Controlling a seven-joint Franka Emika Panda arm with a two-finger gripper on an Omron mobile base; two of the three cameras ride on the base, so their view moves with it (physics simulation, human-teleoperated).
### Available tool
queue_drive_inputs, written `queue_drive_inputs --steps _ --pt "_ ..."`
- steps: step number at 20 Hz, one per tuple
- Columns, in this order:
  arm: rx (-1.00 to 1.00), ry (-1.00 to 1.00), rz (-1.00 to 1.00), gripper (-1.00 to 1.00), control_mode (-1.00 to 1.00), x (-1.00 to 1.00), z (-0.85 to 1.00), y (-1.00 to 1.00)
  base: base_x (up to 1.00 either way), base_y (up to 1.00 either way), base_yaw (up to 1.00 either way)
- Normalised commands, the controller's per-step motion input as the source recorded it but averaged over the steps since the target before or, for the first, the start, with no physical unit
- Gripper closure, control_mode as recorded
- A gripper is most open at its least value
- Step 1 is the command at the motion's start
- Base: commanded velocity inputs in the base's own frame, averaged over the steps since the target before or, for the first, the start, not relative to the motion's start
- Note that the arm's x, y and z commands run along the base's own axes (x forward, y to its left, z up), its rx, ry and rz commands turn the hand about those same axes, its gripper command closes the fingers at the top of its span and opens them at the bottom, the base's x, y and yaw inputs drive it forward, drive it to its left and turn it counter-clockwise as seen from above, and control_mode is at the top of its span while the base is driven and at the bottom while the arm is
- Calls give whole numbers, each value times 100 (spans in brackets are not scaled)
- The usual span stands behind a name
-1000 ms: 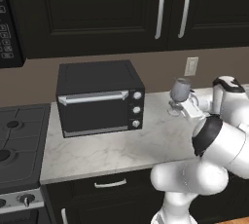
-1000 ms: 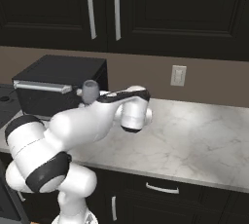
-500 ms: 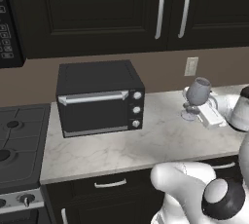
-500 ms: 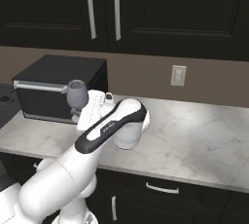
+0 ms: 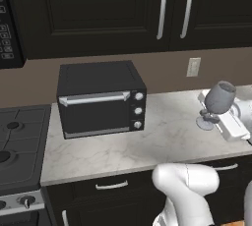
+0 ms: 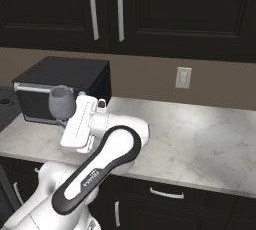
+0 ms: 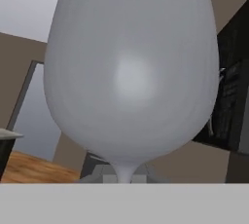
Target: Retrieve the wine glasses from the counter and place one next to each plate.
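Left base view: wine glass [image 5: 219,98] held above counter [image 5: 147,144] edge.

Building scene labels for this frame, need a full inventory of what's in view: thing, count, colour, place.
wine glass: 1, grey see-through, held off the counter at the arm's end
toaster oven: 1, black with silver handle and knobs, on the counter against the wall
counter: 1, white-grey marbled, black drawer fronts below
wall outlet: 1, pale, on the brown backsplash
upper cabinets: black, silver bar handles, above the backsplash
stove: 1, dark, beside the counter
gripper: 1, white, fingers shut on the glass stem
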Motion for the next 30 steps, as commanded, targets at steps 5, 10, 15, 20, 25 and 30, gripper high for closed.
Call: queue_drive_inputs --steps 5,10,15,20,25,30 --pt "0 0 0 100 100 0 0 0 -63 0 -2" --pt "0 0 0 100 100 0 0 0 -51 -35 -44" --pt "0 0 0 100 100 0 0 0 0 -11 -93" --pt "0 0 0 100 100 0 0 0 0 0 -100" --pt "0 0 0 100 100 0 0 0 0 0 -100" --pt "0 0 0 100 100 0 0 0 0 -31 -79"
